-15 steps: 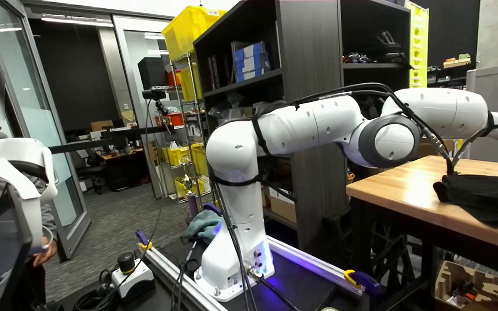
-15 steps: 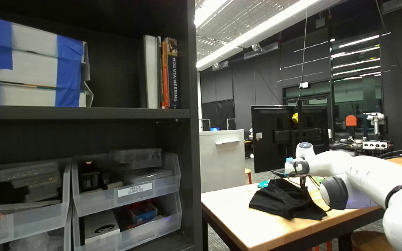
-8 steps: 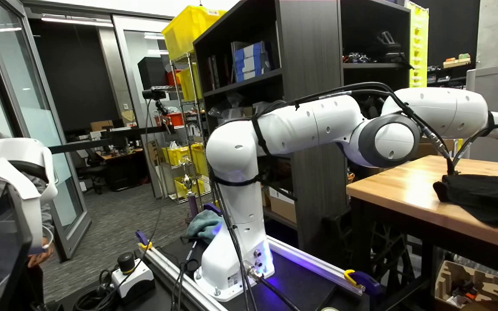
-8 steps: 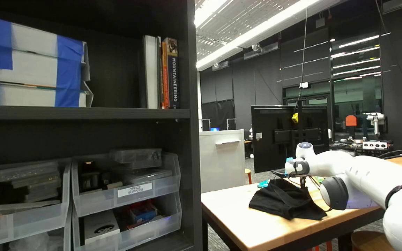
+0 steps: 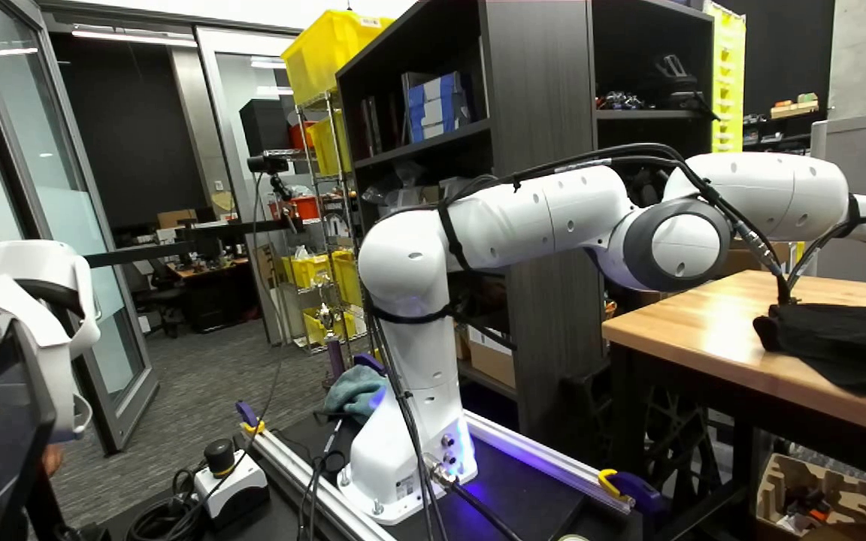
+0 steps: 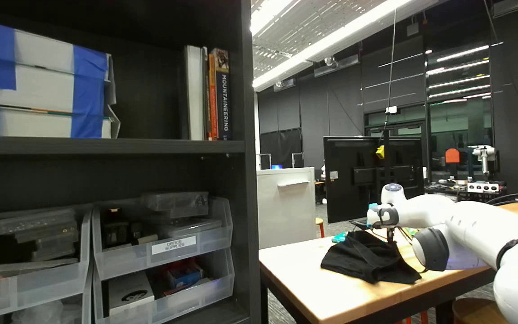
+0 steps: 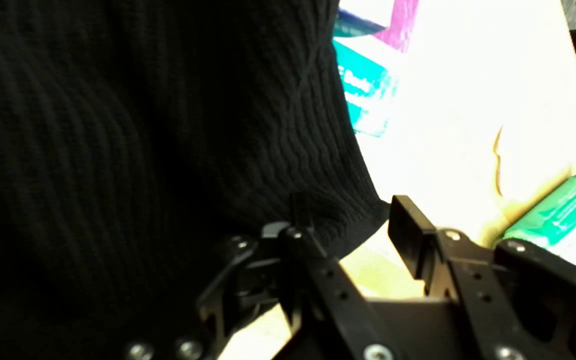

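Jaws of our gripper (image 7: 352, 220) stand parted in the wrist view, a hemmed corner of black ribbed cloth (image 7: 158, 115) showing between them, unpinched as far as we see. Handling it well, we judge, calls for fingertips clear of loose folds that could snag. Shadow swallows those folds; glare washes out the teal packet (image 7: 365, 90) alongside. In an exterior view, the cloth lies crumpled on the wooden table (image 6: 295, 270), in front of the gripper. In an exterior view, the frame's edge cuts off both cloth and arm (image 5: 764, 188).
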